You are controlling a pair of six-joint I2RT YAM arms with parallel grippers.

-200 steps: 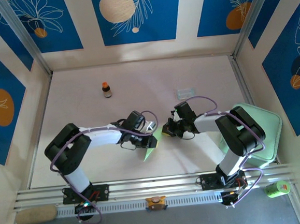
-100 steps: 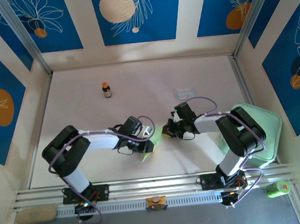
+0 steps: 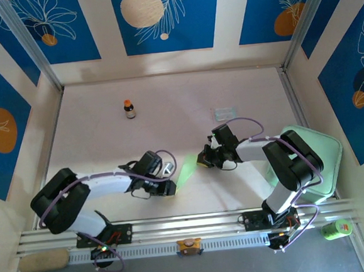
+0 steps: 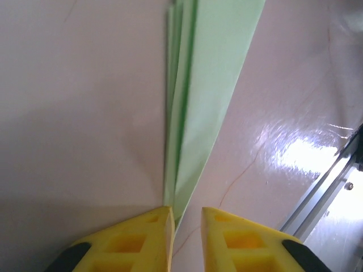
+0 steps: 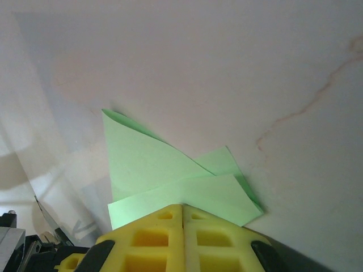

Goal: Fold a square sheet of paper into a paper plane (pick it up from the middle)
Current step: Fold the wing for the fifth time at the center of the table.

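The square sheet of paper is folded into a narrow pale green paper plane (image 3: 186, 171) lying on the table between the two grippers. In the left wrist view the paper plane (image 4: 204, 85) shows layered folds running away from my left gripper (image 4: 187, 218). Its yellow fingers stand a little apart, and the paper's thin end lies beside the left finger without being pinched. My left gripper (image 3: 170, 187) sits just left of the paper's near end. My right gripper (image 3: 203, 160) is shut, its tips resting on the far end of the paper plane (image 5: 170, 170), where flaps fan out ahead of the right gripper (image 5: 182, 208).
A small brown bottle (image 3: 129, 108) with an orange cap stands at the back left. A clear plastic packet (image 3: 224, 112) lies behind the right arm. A mint green tray (image 3: 320, 163) sits at the right edge. A metal rail (image 3: 189, 223) runs along the near edge.
My left gripper has opened slightly, let go of the paper and drawn back to the left and nearer. The paper now lies lower and flatter. The right arm has not moved.
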